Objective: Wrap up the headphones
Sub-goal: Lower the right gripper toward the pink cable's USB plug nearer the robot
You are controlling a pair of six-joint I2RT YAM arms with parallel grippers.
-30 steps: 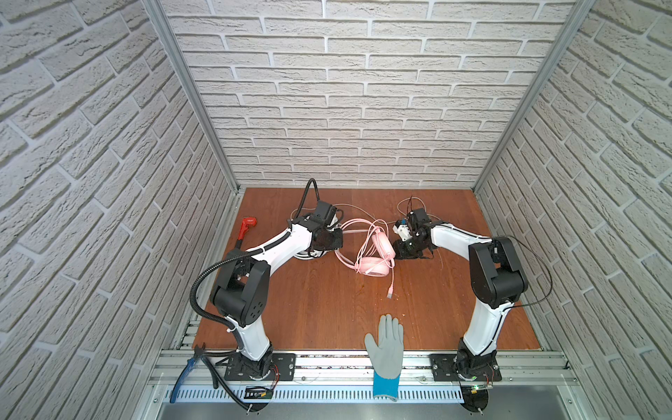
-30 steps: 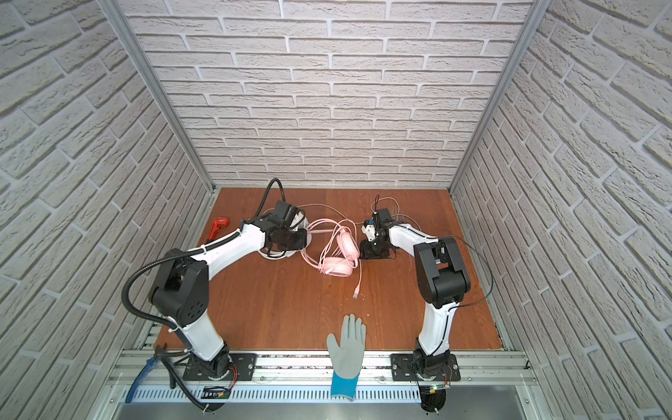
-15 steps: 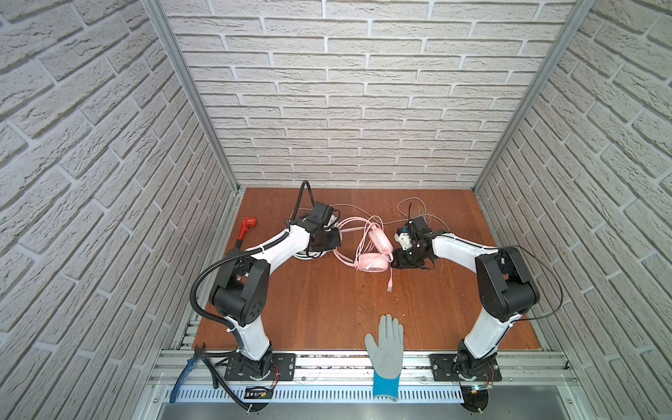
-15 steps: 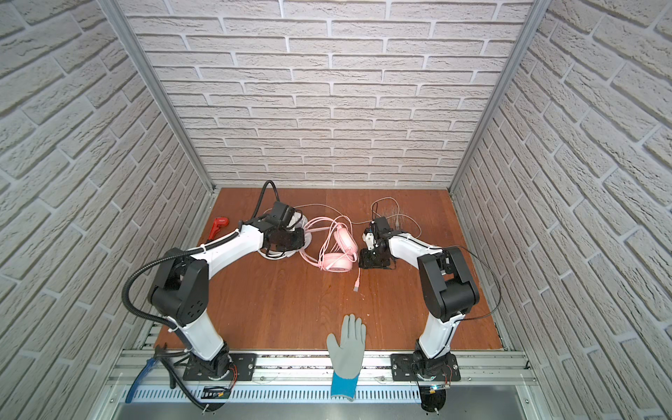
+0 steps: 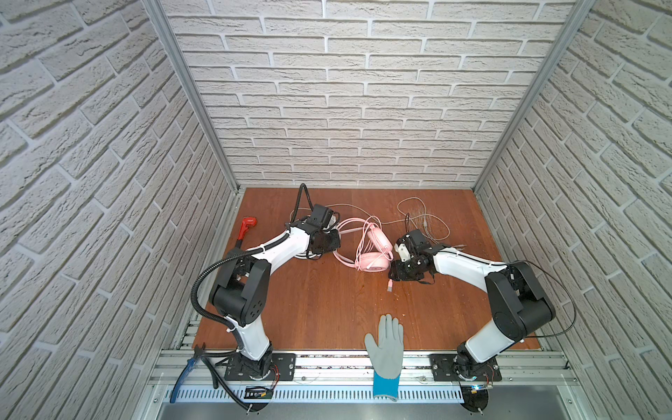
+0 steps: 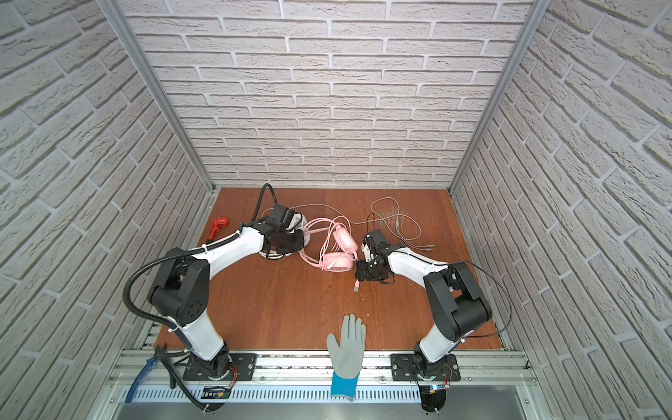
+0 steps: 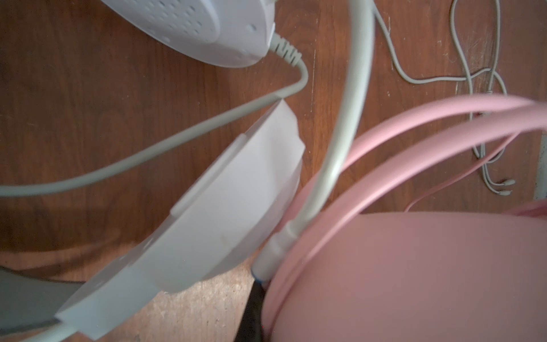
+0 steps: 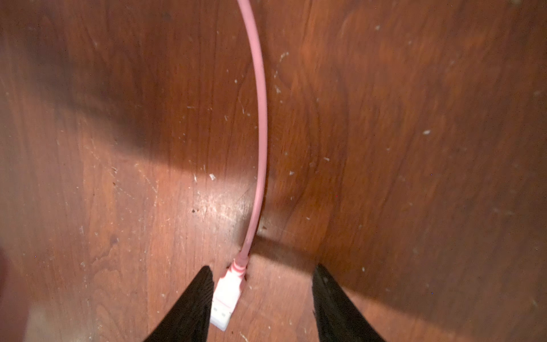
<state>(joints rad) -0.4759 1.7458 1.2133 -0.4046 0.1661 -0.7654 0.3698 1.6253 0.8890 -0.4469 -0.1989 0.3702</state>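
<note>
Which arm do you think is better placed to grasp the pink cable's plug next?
The right: the right gripper stands open astride the pink cable's plug, while the left gripper is shut beside the white headset.

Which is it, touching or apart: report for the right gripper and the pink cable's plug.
Cannot tell. In the right wrist view the plug lies inside the open right gripper, abutting one finger with no visible gap, but their heights are unclear.

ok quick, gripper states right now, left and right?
Left gripper: closed, down at the white headset; what it pinches, if anything, cannot be told.
Right gripper: open, jaws either side of the pink cable's plug, holding nothing.
</note>
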